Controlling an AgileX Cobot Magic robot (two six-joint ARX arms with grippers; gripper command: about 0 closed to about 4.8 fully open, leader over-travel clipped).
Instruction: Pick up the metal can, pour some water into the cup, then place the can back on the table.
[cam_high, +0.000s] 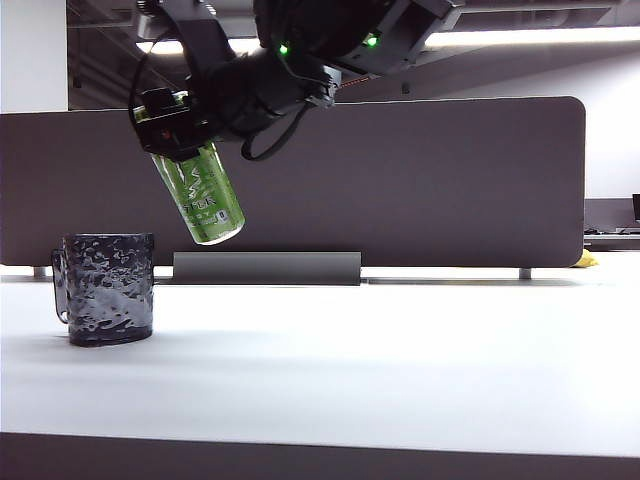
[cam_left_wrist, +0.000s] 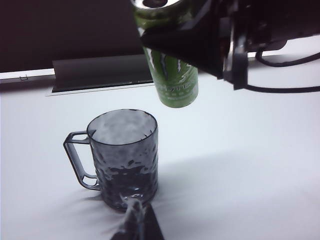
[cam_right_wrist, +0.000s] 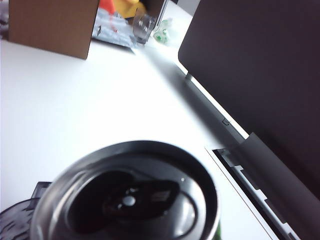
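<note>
Your right pincer (cam_high: 172, 128) pinched the can (cam_high: 203, 196) by its upper part, holding it in the air above the surface (cam_high: 400, 370) and just right of the cup (cam_high: 107, 288) in the exterior view. The can's long axis was tilted: its top leaned up and left toward the space over the cup, while its base pointed down and to the right. No part of the can touched the cup or the surface.

The can was a slim bright-green cylinder with a pale, dark-edged claw mark and dark lettering; from the right wrist its silver top (cam_right_wrist: 130, 195) with the dark opening filled the foreground, blurred. The cup stood upright on the plain white surface, a squat, dark, see-through mug with a bumpy, glossy wall and a side handle (cam_left_wrist: 77, 160).

You could see only a dark tip of your left pincer (cam_left_wrist: 137, 225) beside the cup's base; the pincer was pressed together.
</note>
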